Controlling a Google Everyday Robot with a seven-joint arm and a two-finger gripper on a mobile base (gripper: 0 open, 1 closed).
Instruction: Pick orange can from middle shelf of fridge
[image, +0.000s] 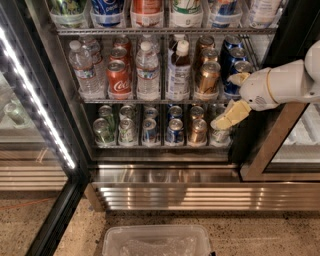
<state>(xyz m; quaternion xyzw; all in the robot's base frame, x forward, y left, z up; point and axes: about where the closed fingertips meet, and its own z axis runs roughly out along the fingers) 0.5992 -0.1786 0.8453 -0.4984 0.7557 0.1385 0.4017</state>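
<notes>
Coppery-gold orange can (207, 80) upright at the front rail of the middle shelf (150, 100), fifth column from the left. White-capped bottle (179, 70) just beside it on the left, blue cans (231, 55) just beside it on the right. More cans alike lined up behind it.

Gripper (234, 97) at the right side of the fridge (200, 197), just right of the orange can and apart from it. Fingers spread wide, one above the other, nothing gripped. Upper fingertip (239, 78) about level with the can's middle, in front of the frontmost blue can. Lower finger (230, 116) angled down and left past the shelf rail, its tip over the rightmost small can (218, 135) on the lower rack.

Arm (290, 82) white, entering from the right edge, close to horizontal, crossing the black right frame, wrist pointing left into the shelves.

Also noted: red Coca-Cola can (118, 77) between two water bottles (82, 67) on the same shelf. LED strip (35, 95) lit along the left side. Clear plastic bin (155, 228) on the floor below the ribbed steel base.
</notes>
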